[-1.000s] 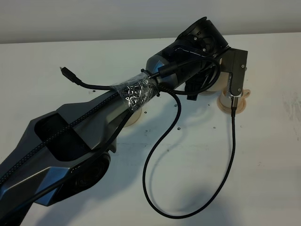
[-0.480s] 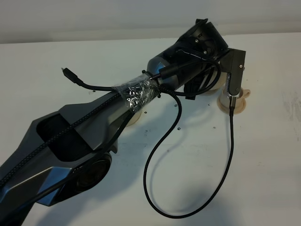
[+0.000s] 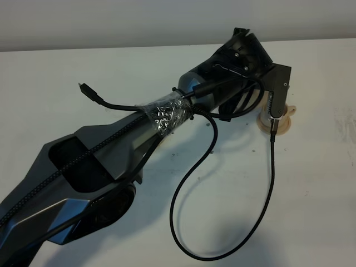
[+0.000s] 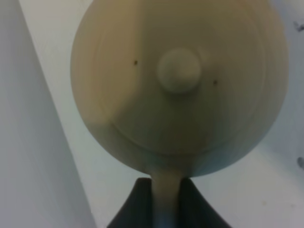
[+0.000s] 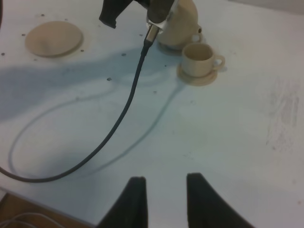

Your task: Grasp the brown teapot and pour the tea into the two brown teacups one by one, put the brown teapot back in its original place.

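Note:
In the left wrist view the brown teapot (image 4: 178, 95) fills the picture from above, its lid knob in the middle. My left gripper (image 4: 166, 190) is shut on its loop handle. In the right wrist view the teapot (image 5: 184, 21) hangs just behind one teacup (image 5: 198, 56), which stands on its small saucer (image 5: 197, 77). What lies under the teapot is hidden. The wide saucer, the original place (image 5: 53, 38), lies bare off to one side. In the high view my left arm (image 3: 239, 61) covers the teapot, and only the teacup (image 3: 281, 118) shows beside it. My right gripper (image 5: 164, 183) is open and holds nothing.
A black cable (image 3: 272, 183) loops from the left wrist down over the white table (image 3: 311, 211) in the high view. The table's near edge (image 5: 28, 204) shows in the right wrist view.
The left arm has shifted a little to the right. Its forearm now covers the wide saucer that showed beneath it before. The right arm has not moved.

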Controlling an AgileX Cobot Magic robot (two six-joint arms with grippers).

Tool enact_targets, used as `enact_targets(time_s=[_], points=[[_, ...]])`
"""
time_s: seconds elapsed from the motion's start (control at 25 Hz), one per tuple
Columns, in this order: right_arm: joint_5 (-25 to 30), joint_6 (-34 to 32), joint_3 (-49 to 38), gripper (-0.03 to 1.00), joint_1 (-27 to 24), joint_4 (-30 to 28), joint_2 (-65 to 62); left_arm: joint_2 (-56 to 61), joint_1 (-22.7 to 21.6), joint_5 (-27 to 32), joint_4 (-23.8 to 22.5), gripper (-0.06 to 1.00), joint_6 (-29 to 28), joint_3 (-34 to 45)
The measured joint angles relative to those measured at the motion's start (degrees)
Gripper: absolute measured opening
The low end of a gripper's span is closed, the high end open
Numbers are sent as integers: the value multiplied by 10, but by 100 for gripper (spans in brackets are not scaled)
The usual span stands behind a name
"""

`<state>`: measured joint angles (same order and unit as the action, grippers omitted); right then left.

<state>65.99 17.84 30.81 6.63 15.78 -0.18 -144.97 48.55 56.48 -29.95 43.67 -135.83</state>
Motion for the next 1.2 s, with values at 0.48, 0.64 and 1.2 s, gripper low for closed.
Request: enact_targets(time_s=[0.48,0.64,1.2], points=[[0,0,0,22,0,0,0,0,10,-8,-22,8,0,0],[0,0,0,22,0,0,0,0,11,-7,-31,8,0,0],[0,0,0,22,0,0,0,0,21,-3,-65,8,2,0]])
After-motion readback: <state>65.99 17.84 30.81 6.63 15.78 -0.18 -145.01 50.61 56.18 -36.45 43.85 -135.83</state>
